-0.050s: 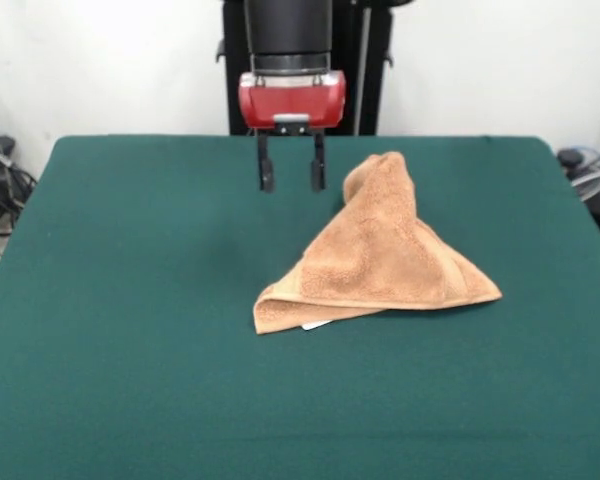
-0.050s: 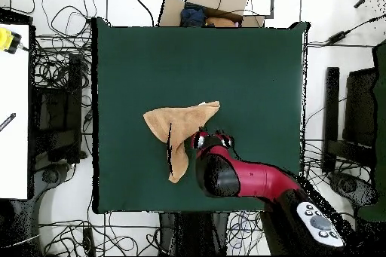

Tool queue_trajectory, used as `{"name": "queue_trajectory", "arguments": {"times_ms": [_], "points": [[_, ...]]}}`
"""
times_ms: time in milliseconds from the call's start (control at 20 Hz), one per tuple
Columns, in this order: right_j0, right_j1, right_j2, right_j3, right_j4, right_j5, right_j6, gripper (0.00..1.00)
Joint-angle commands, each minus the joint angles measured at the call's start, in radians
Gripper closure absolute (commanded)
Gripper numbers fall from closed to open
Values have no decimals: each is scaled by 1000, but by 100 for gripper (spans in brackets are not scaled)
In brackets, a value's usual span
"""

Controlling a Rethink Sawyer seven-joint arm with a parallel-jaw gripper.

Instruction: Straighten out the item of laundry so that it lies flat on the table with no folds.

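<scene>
The red-and-black gripper (image 1: 291, 180) hung open and empty just beside the crumpled tan terry-cloth towel (image 1: 380, 260) on the dark green felt-covered table (image 1: 130, 330).

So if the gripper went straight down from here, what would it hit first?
Probably bare table: the open gripper hangs beside the towel, not over it, though depth is hard to judge.

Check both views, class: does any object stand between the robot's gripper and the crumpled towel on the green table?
Nothing visible does. The open gripper hangs empty beside the tan towel, only bare green table below it. No other object lies on the table.
</scene>
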Motion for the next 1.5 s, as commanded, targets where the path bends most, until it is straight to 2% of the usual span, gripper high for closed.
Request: {"name": "queue_trajectory", "arguments": {"times_ms": [50, 200, 450, 750, 1000, 1250, 1500], "points": [[86, 133, 51, -33, -56, -97, 116, 0], [133, 116, 19, 2, -19, -131, 163, 0], [199, 33, -12, 41, 53, -90, 198, 0], [252, -2, -28, 36, 105, -50, 205, 0], [284, -3, -52, 52, 120, -79, 213, 0], [273, 56, -52, 36, 95, -132, 199, 0], [144, 141, 81, -13, 5, -105, 131, 0]]}}
